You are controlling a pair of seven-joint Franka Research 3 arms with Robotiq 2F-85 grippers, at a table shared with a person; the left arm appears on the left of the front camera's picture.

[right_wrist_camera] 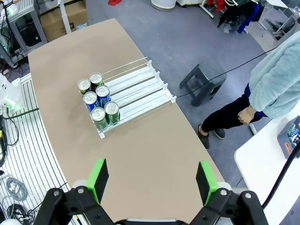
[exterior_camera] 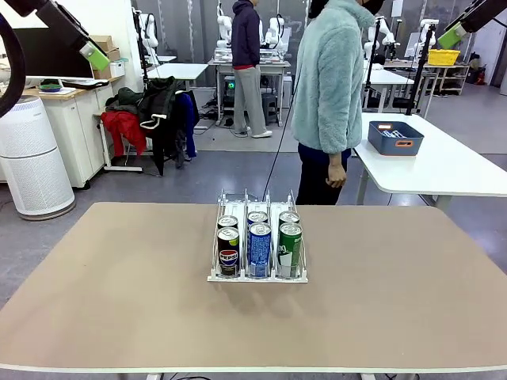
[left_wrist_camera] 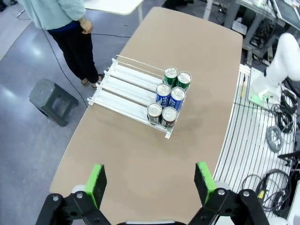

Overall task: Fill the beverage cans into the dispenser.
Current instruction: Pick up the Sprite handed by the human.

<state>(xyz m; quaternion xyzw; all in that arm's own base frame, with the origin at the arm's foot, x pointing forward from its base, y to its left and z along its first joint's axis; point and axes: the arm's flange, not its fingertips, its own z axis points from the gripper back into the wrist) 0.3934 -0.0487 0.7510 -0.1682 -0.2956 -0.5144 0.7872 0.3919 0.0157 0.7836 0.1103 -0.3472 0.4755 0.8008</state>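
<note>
Hovering high above the near side of a tan, matte table point(exterior_camera: 119, 309), the left gripper point(left_wrist_camera: 150, 180) and the right gripper point(right_wrist_camera: 152, 180) each have black fingers with green pads spread wide and grip nothing. They probably hang up there to leave the work area free. At the middle of the table stands the dispenser point(left_wrist_camera: 126, 89), a low rack of clear and white plastic. Thin upright dividers split it into three long lanes that run from the robot's side toward the far edge. Six beverage cans point(exterior_camera: 257, 217) stand upright in it, two to a lane, packed at the end nearest the robot, where a low front lip seems to stop them; the lanes behind them lie bare. The cans are slim, smooth aluminium cylinders with silver tops. A dark Pepsi-marked can point(exterior_camera: 229, 255) is in the robot's left lane, a blue-and-white can point(exterior_camera: 259, 251) in the middle and a green can point(exterior_camera: 290, 250) on the right. Each has a partner just behind it, apparently matching in colour, though the print is too small to read. Beyond the far edge a person point(exterior_camera: 329, 87) in a fuzzy, pale teal fleece stands with arms down, not reaching in. Farther back, a dark blue bin point(exterior_camera: 394, 138) rests on a white table point(exterior_camera: 459, 170).
</note>
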